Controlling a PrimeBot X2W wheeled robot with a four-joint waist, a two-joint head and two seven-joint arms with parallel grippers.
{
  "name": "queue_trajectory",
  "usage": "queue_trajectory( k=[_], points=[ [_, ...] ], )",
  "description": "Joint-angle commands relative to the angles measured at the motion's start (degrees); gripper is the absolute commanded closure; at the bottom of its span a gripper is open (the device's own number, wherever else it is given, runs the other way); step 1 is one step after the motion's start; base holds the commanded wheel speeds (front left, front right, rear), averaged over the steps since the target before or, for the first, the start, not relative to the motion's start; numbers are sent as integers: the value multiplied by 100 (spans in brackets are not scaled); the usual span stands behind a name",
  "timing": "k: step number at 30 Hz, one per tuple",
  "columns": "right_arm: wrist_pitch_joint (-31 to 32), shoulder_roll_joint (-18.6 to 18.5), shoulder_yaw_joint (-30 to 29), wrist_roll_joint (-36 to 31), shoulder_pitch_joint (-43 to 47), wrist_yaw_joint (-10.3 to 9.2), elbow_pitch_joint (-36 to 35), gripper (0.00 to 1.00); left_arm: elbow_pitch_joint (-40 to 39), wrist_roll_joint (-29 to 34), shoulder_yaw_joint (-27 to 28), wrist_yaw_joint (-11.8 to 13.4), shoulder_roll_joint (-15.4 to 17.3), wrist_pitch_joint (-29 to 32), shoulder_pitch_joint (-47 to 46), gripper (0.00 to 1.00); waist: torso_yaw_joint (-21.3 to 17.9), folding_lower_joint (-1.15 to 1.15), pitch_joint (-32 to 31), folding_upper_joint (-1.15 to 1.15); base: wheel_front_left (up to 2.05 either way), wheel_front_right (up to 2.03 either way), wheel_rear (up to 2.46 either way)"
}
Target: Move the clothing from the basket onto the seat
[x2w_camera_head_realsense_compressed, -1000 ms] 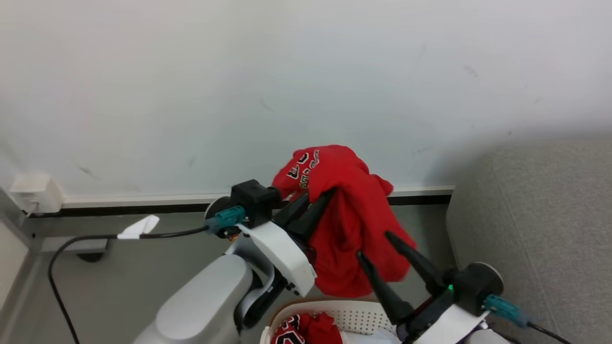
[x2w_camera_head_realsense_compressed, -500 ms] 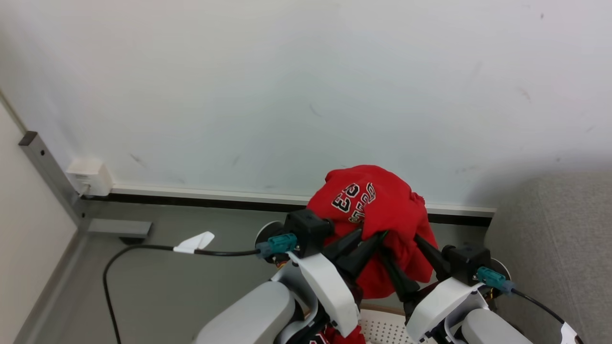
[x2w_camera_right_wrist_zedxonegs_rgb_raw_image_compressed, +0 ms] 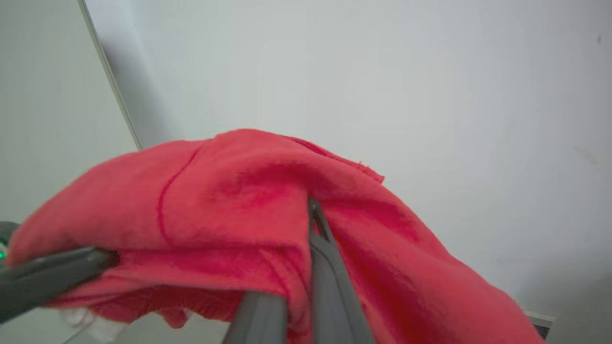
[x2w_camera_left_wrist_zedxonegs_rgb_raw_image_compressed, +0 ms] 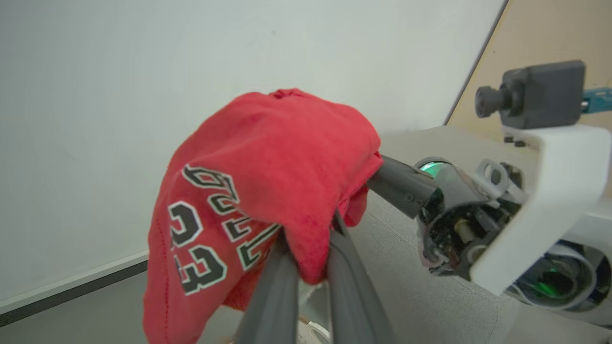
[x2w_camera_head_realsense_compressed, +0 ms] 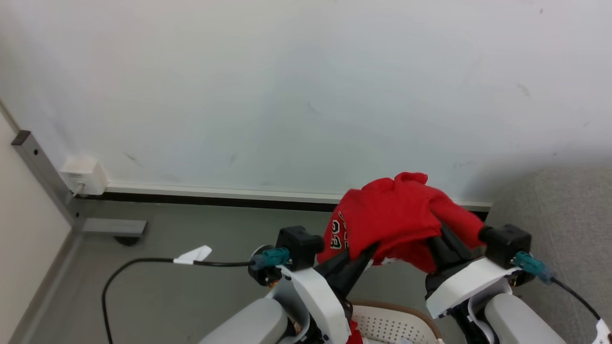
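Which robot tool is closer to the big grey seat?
Right. The right tool grips the red jersey close beside the seat; the left tool grips the jersey too, farther off on the other side.

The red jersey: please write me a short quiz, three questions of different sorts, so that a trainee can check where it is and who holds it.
1. True or false: the red jersey lies inside the laundry basket.
2. Of the left hand and the right hand, which grips the jersey? A: left only. B: right only. C: both.
3. Fill in: the grey seat stands on the robot's ___ side.

Key: 1 false, it is held up above the basket; 2 C; 3 right.
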Motion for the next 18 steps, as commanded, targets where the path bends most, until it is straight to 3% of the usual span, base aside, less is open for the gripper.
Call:
queue_trajectory(
  k=[1,3,4,5,12,18],
  points=[
    [-16,-60,-114,60,67,-12,-83,100,38,-30,-30,-32,5,-13,95,100,-92,0,35,0,0,0,0],
    [-16,-114,-264,95,118,-14,-204,100,64,-66,-87,-57,-33,-52,146,100,-187,0,66,0,0,0,0],
    [-16,-135,-322,104,134,-14,-259,100,67,-76,-103,-76,-50,-69,166,59,-250,0,85,0,0,0,0],
    [-16,-161,-397,125,154,-15,-316,100,68,-62,-139,-86,-61,-96,178,0,-304,0,98,0,0,0,0],
    [-16,-327,-941,90,268,-14,-579,100,-111,-8,-334,-164,-37,-182,185,0,-914,0,239,0,0,0,0],
    [-16,-536,-1233,-55,242,-13,-835,100,-291,204,-340,-63,107,-320,43,0,-1661,0,489,0,0,0,0]
  ],
)
